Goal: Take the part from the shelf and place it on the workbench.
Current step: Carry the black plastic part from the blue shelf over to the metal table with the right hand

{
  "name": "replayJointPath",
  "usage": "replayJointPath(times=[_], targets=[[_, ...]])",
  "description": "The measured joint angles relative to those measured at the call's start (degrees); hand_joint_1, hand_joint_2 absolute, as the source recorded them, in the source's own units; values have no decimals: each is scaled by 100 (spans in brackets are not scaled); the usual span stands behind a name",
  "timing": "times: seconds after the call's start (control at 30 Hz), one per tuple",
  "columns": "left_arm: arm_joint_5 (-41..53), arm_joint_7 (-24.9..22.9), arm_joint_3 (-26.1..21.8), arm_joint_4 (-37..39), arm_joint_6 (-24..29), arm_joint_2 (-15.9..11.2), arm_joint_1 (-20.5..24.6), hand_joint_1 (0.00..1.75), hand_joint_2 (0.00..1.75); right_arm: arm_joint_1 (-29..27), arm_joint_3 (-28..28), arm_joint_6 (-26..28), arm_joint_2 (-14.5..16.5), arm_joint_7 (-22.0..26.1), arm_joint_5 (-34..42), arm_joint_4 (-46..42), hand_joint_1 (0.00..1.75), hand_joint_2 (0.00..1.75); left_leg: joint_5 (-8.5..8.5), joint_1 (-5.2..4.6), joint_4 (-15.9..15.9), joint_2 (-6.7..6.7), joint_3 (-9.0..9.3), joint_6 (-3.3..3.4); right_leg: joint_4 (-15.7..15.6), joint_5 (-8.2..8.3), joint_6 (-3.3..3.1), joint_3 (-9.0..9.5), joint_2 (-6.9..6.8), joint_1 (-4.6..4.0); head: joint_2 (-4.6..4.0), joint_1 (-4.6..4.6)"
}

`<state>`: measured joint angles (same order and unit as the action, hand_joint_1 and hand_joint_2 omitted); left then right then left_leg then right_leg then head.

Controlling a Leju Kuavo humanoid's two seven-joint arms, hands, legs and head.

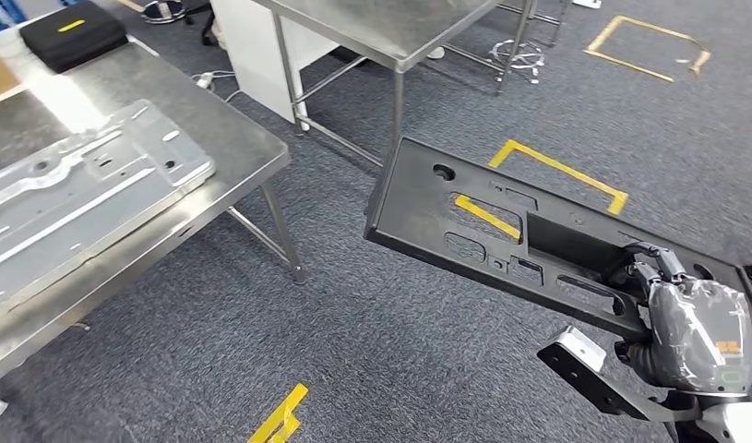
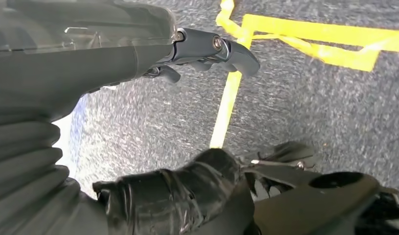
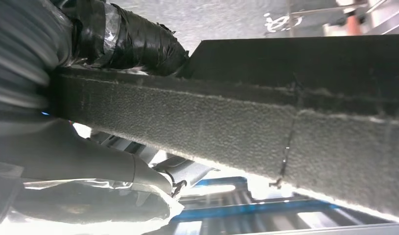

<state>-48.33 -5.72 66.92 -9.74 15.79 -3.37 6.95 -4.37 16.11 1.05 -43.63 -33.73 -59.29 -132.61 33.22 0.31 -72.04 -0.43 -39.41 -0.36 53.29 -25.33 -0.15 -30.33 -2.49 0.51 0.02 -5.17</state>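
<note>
A long flat black part point(image 1: 464, 208) with several cutouts hangs tilted over the carpet, right of the workbench point(image 1: 238, 138). My right hand point(image 1: 690, 328) grips it at its near right end, fingers curled through a cutout. In the right wrist view the part's rough edge point(image 3: 285, 122) runs across the frame, clamped between the taped thumb point(image 3: 133, 39) and the rest of my right hand point(image 3: 65, 152). My left hand point(image 2: 80, 68) hangs over the carpet with its fingers apart and nothing in it.
A silver stamped metal plate point(image 1: 77, 194) covers much of the workbench, and a black case point(image 1: 72, 35) lies at its far end. A second steel table point(image 1: 390, 28) stands behind. Yellow tape marks point(image 1: 556, 171) lie on the grey carpet below the part.
</note>
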Motion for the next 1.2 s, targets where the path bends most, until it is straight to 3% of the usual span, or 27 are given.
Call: replayJointPath(times=[0.07, 0.13, 0.2, 0.27, 0.33, 0.4, 0.43, 0.47, 0.5, 0.57, 0.63, 0.7, 0.77, 0.83, 0.9, 0.97, 1.0, 1.07, 1.13, 1.2], targets=[[0, -3, 6, -1, -7, 5, -9, 0, 175, -6, -19, 0, 0, 7, -3, -3, 175, 175, -343, -6, 666, 111, 388, 21, 16, -13, 18, 4, -132, -4, 0, -1], [-1, -8, 16, -3, -18, 7, 1, 0, 175, -5, -36, 0, 2, 30, -25, -18, 175, 175, -568, -35, 1379, 343, 769, 68, 73, -44, 67, -11, -249, -30, 0, 4], [-19, -43, 33, -6, -48, 7, 18, 0, 175, 10, -28, -8, 15, 85, -105, -31, 175, 175, -589, -66, 1612, 416, 853, 122, 120, -63, 124, -30, -376, -53, 0, 16], [-55, -109, 46, -8, -92, 12, 6, 0, 175, 73, 18, -41, 44, 142, -230, -31, 175, 175, -614, -52, 1622, 280, 831, 185, 150, -96, 181, -28, -448, -43, 0, 24], [-86, -165, 49, -8, -126, 31, -7, 0, 175, 165, 85, -81, 84, 171, -341, -30, 175, 175, -654, -21, 1641, 151, 826, 244, 451, -311, 250, -143, -213, -18, 0, 29], [-101, -192, 49, -9, -138, 52, 6, 0, 175, 217, 151, -99, 124, 177, -406, -24, 175, 175, -682, -9, 1642, 18, 804, 282, 1207, -697, 296, -487, 97, 4, 0, 38], [-103, -198, 49, -9, -138, 61, 13, 0, 175, 226, 185, -102, 141, 177, -420, -16, 175, 175, -691, -9, 1642, -59, 795, 291, 1604, -845, 305, -678, 158, 6, 0, 42], [-104, -201, 49, -10, -137, 71, 13, 0, 175, 233, 220, -103, 158, 177, -427, -9, 175, 175, -698, -9, 1641, -139, 791, 294, 1850, -894, 304, -804, 190, 7, 0, 42], [-104, -201, 49, -10, -135, 82, 8, 0, 175, 244, 253, -103, 173, 177, -429, -2, 175, 175, -704, -9, 1640, -223, 794, 290, 1865, -824, 295, -823, 210, 8, 0, 43], [-105, -200, 49, -10, -132, 107, 3, 0, 175, 281, 298, -103, 191, 178, -429, 3, 175, 175, -713, -7, 1638, -388, 811, 275, 1232, -417, 259, -539, 311, 15, 0, 43], [-105, -198, 49, -10, -129, 125, 16, 0, 175, 327, 317, -103, 202, 179, -429, 3, 175, 175, -720, -19, 1624, -536, 795, 239, 457, -113, 215, -183, 562, 36, 0, 43], [-108, -180, 49, -10, -124, 132, 21, 0, 175, 367, 349, -104, 220, 178, -429, 7, 175, 175, -748, -10, 1615, -674, 734, 169, 180, -78, 179, -68, 669, 38, 0, 41], [-114, -149, 49, -10, -116, 127, 5, 0, 175, 404, 394, -115, 237, 177, -430, 14, 175, 175, -767, 12, 1614, -739, 687, 90, 133, -61, 120, -58, 526, 35, 0, 37], [-114, -119, 50, -13, -109, 121, -5, 0, 175, 420, 429, -149, 250, 165, -438, 17, 175, 175, -604, 3, 1390, -469, 574, 35, 67, -31, 51, -27, 374, 41, 0, 23], [-107, -103, 55, -19, -104, 122, 10, 0, 175, 400, 453, -181, 267, 138, -457, 21, 175, 175, -236, 3, 742, -123, 272, -1, 40, -24, 12, -14, 225, 27, 0, 14], [-91, -82, 59, -30, -92, 130, 18, 0, 175, 368, 479, -176, 281, 112, -478, 32, 175, 175, 10, 11, 104, -30, -13, -24, 42, -30, -5, -16, 65, 17, 0, 14], [-81, -60, 61, -34, -81, 132, 15, 0, 175, 355, 492, -165, 289, 105, -484, 39, 175, 175, -11, 12, 32, -14, -29, -30, 43, -33, -6, -16, -11, 14, 0, 14], [-28, -19, 68, -38, -35, 131, 11, 0, 175, 343, 505, -146, 309, 101, -458, 48, 175, 175, -309, 10, 518, 69, 266, -22, 52, -43, 4, -8, -148, 11, 0, 14], [66, 37, 91, -39, 72, 128, 34, 0, 175, 337, 490, -169, 320, 103, -379, 36, 175, 175, -573, -19, 1269, 347, 683, 22, 89, -67, 43, -7, -266, -12, 0, 16], [128, 210, 114, -46, 239, 127, 67, 0, 175, 329, 436, -241, 308, 109, -259, -17, 175, 175, -623, -58, 1599, 504, 829, 91, 127, -86, 103, -13, -387, -40, 0, 26]])
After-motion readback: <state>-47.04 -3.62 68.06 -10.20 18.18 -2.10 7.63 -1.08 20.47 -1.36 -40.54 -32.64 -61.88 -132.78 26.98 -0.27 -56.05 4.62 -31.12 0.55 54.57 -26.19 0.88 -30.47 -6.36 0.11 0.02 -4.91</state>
